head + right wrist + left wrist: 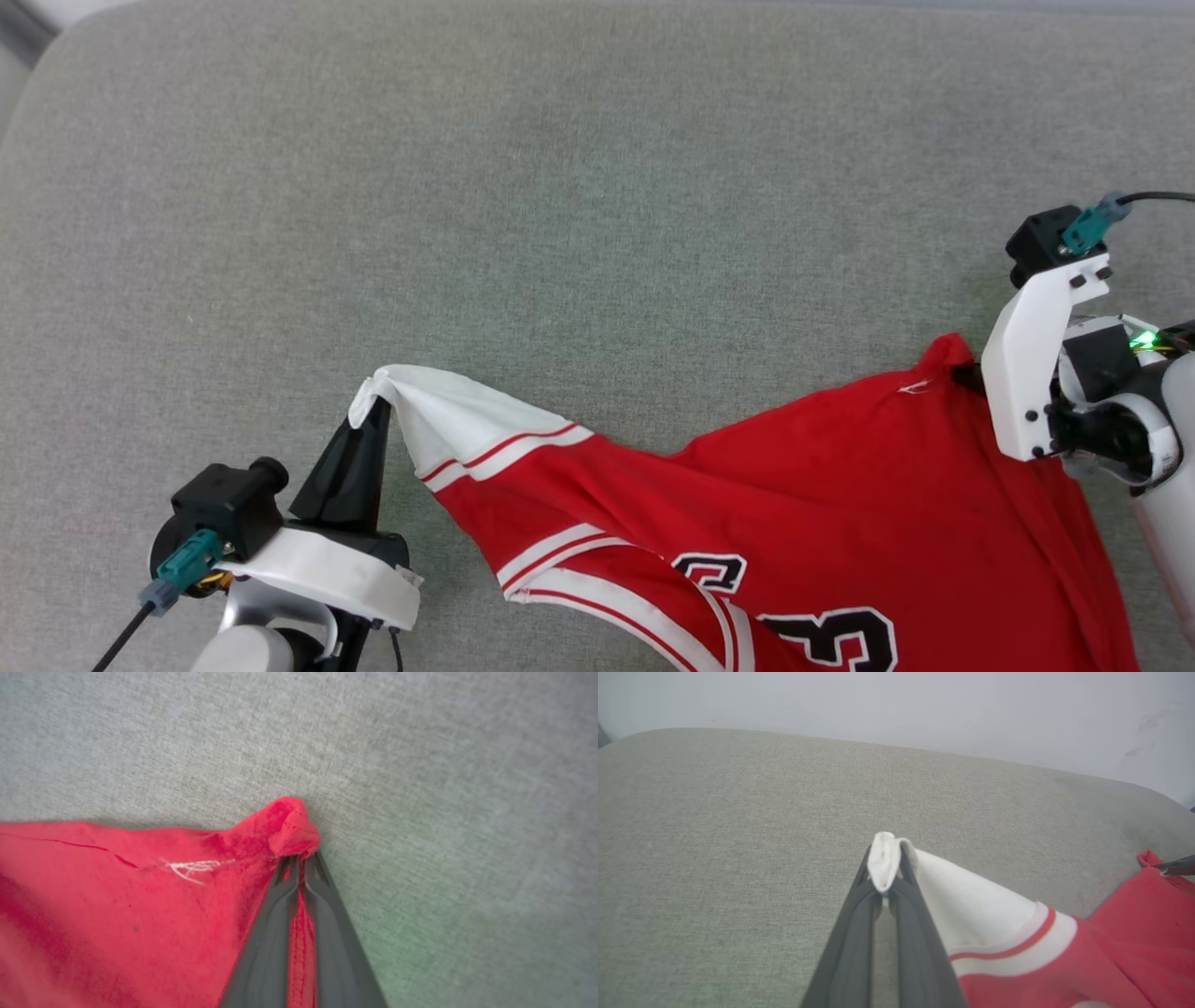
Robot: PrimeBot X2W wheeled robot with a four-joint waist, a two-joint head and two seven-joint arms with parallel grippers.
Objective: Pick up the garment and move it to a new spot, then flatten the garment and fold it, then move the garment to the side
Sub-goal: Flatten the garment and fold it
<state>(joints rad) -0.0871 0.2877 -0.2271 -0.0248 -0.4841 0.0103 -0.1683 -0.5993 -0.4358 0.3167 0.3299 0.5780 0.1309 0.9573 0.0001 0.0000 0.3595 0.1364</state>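
Observation:
The garment (822,485) is a red jersey with white sleeves and dark white-outlined letters, spread across the lower right of the grey cushion. My left gripper (372,409) is shut on the tip of a white sleeve (971,905), lifting it into a peak; the pinched white cloth bulges between the fingertips (885,858). My right gripper (299,856) is shut on a red corner of the garment (292,826), which bunches just past the tips. In the head view the right fingers are hidden behind the white wrist bracket (1032,364), at the red corner (948,350).
A grey fabric cushion (560,205) fills the work area, with bare surface above and to the left of the garment. A pale wall (924,704) rises behind its far edge. Cables run from both wrist cameras.

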